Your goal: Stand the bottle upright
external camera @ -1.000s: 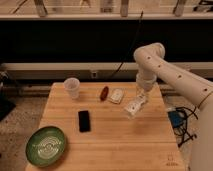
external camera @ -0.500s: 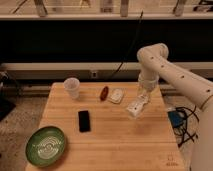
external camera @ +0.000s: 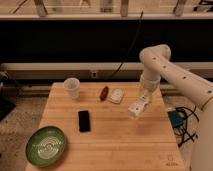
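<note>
My white gripper hangs over the right part of the wooden table, its lower end pointing down and left, well above the tabletop. My gripper comes down from the white arm at the right and is shut.
A translucent white cup stands at the back left. A red-brown object and a small white rounded-square object lie at the back middle. A black phone lies left of centre. A green bowl sits at the front left corner.
The gripper has shifted slightly to the right. Nothing else on the table has moved.
</note>
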